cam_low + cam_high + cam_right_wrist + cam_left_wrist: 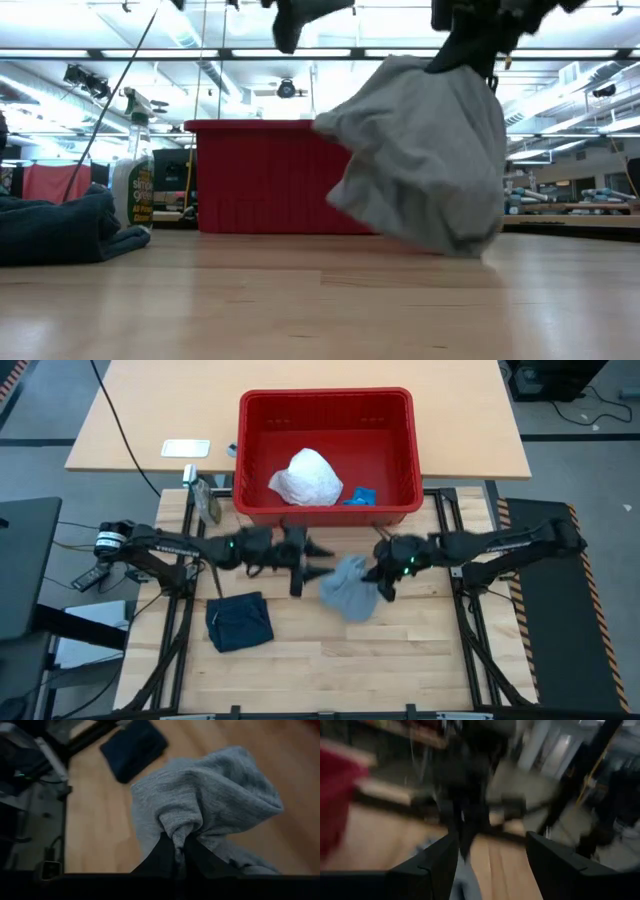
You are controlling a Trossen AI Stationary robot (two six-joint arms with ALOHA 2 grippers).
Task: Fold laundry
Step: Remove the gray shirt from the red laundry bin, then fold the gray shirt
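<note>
Pale wooden planks form the table (400,660) filling the lower half of the high view, with a second tan tabletop (300,410) beyond it at the top of the frame. From table height, a bright workshop with long ceiling lights stretches behind, and a spray bottle (133,190) stands at the left.

A red basket (400,420) sits at upper centre of the high view, holding the white crinkly piece (308,477) and a small blue item (359,495) (too small to identify).

Just right of centre, the right gripper (383,582) is clamped on the grey cloth (350,588), pinching a bunched fold; the cloth hangs below it, its lower edge near or touching the wood in the low view. The left gripper (318,559) hovers just left of the grey cloth, fingers spread apart and holding nothing.

The dark navy piece (239,621) lies folded on the table at lower left of the high view, apart from both grippers.
</note>
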